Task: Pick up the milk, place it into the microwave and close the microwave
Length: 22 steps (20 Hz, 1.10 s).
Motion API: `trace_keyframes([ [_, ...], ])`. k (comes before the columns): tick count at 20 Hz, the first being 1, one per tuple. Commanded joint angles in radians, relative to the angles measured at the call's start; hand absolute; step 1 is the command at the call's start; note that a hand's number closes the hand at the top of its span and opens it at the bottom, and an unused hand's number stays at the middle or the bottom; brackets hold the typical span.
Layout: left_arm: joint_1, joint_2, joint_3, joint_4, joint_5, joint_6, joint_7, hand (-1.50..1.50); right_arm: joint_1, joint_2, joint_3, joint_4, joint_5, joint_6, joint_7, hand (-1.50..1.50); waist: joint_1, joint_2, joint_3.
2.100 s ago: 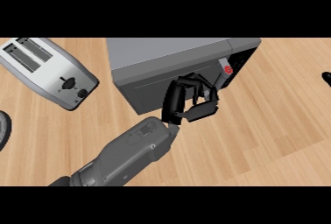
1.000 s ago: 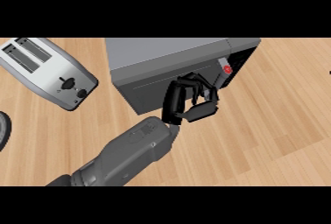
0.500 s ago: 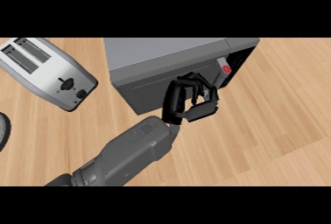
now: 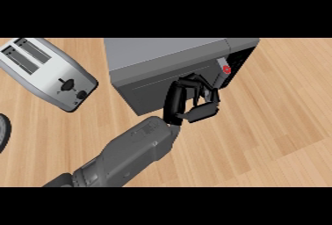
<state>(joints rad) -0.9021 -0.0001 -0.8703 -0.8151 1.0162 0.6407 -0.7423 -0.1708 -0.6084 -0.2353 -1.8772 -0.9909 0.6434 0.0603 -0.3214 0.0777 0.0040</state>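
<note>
1. Step in hand, as judged: closing the microwave (image 4: 165, 52). The milk shows nowhere on the bench (image 4: 272, 127); I take it to be inside, behind the door (image 4: 146, 92).
2. The left hand (image 4: 200, 111) lies against the door's right half, fingers curled together. Whether they hook the grey door handle cannot be told.
3. The door looks close to shut. No gap shows at its right edge; the dark area there is the control panel (image 4: 226, 69). Whether the latch is home cannot be told.
4. To do it well: push square to the door face, near its free right edge, until the latch is home. The red mark just beside the fingers is the top end of the door handle. Then open the fingers and draw the hand straight back, so that curled fingers do not pull the door open.
5. Risk: a push off to one side could slide the microwave on the bench rather than seat the door.
6. Surroundings: a toaster (image 4: 45, 72) stands at the left, well apart from the arm. A dark curved rim (image 4: 2, 132) shows at the left edge; what it is cannot be told.
7. Nothing lies between hand and door. The forearm (image 4: 130, 154) crosses bare bench. The right hand is out of view.
</note>
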Motion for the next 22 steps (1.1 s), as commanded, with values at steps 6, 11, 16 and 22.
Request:
trace_keyframes([
  [6,-0.065,0.0,0.005,0.175,0.023,0.049,0.086,1.5,-0.001,-0.013,0.021,-0.006,-0.082,0.029,0.014,-1.5,0.015,0.012,0.0],
  [11,-0.071,0.0,-0.002,0.205,0.048,0.084,0.111,1.5,0.001,-0.043,0.0,-0.012,-0.097,0.03,0.025,-1.5,0.049,0.001,-0.002],
  [16,-0.014,0.0,-0.009,0.212,0.095,0.102,0.105,1.5,0.022,-0.052,-0.021,-0.038,-0.121,0.024,0.026,-1.5,0.07,-0.002,-0.005],
  [22,-0.018,0.01,-0.02,0.214,0.131,0.08,0.101,-1.5,0.066,-0.071,-0.041,-0.057,-0.148,0.022,0.04,-1.5,0.085,-0.009,-0.005],
])
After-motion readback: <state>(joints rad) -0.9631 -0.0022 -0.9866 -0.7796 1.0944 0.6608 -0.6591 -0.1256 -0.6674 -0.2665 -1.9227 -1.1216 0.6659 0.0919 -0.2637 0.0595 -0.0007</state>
